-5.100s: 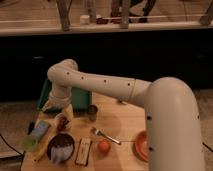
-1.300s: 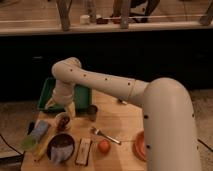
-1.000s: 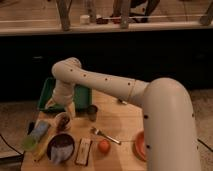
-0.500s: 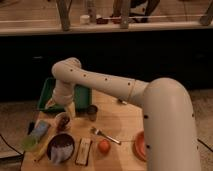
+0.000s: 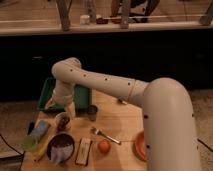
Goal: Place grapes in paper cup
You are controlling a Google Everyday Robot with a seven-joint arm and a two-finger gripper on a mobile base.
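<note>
Release step appears complete. The gripper [image 5: 61, 106] hangs directly above the paper cup [image 5: 62, 121], fingers spread wide and holding nothing. The grapes [image 5: 63, 120] sit inside the cup (1 dark cluster below its pale rim). Next move, in my judgement: lift straight up, clear of the nearby metal cup [image 5: 92, 112].

On the table [image 5: 122, 127]: one paper cup [image 5: 62, 120] holding one cluster of grapes [image 5: 63, 120]; one dark metal cup [image 5: 92, 112]; one bowl [image 5: 61, 146]; one fork [image 5: 104, 135]; one orange fruit [image 5: 103, 146]; one green tray [image 5: 80, 95]; one claw [image 5: 61, 106] above.
</note>
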